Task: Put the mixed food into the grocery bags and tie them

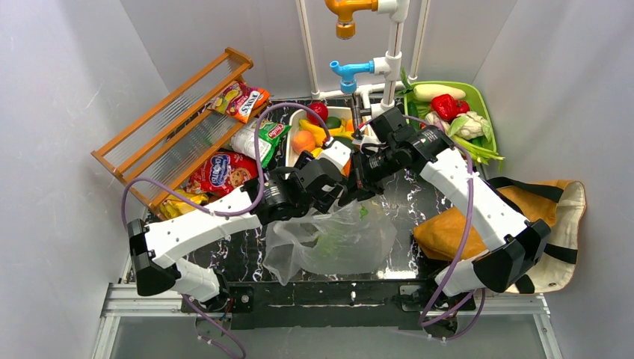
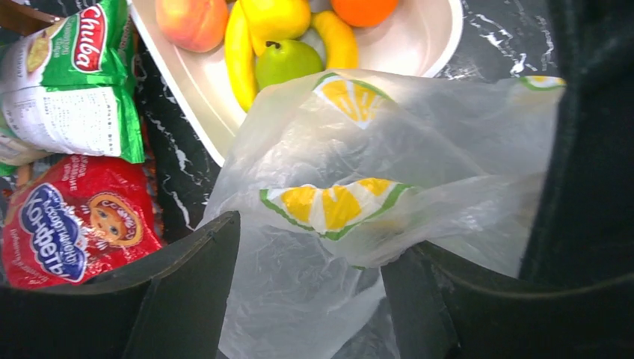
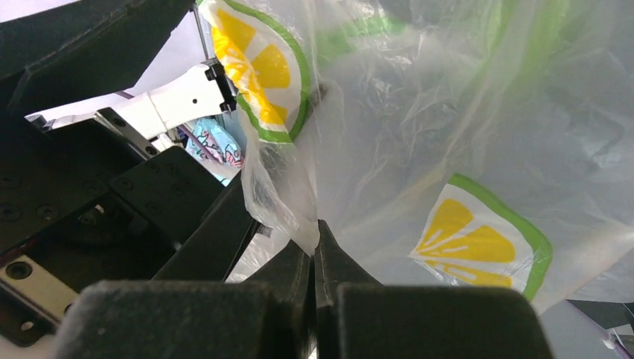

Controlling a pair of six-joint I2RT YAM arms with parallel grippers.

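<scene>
White walls point(image 1: 67, 112) box in a black marbled tabletop point(image 1: 239, 250), leaving the arms little room to either side. At its centre, the clear lemon-print carrier bag point(image 1: 329, 243) hangs bunched between the two wrists. The right gripper point(image 3: 315, 247) has its jaws pressed together on a thin fold of the bag's rim; only the right wrist view shows this pinch. The left gripper point(image 2: 310, 250) stands wide apart, with a twisted band of the film running through the gap and touching one finger point(image 2: 419, 299). The left wrist view shows the food clearly. A white tray point(image 2: 419, 45) just beyond the bag holds a peach-coloured fruit point(image 2: 192, 21), bananas point(image 2: 239, 56), a green pear point(image 2: 288, 60) and an orange point(image 2: 362, 9). Beside it lie a green snack packet point(image 2: 71, 90) and a red snack packet point(image 2: 71, 224). From overhead, a tan tote point(image 1: 463, 224) lies slumped at the right edge under the right arm. A wooden rack point(image 1: 172, 120) leans at the left, and a green tray point(image 1: 486, 112) of vegetables sits at the back right.
</scene>
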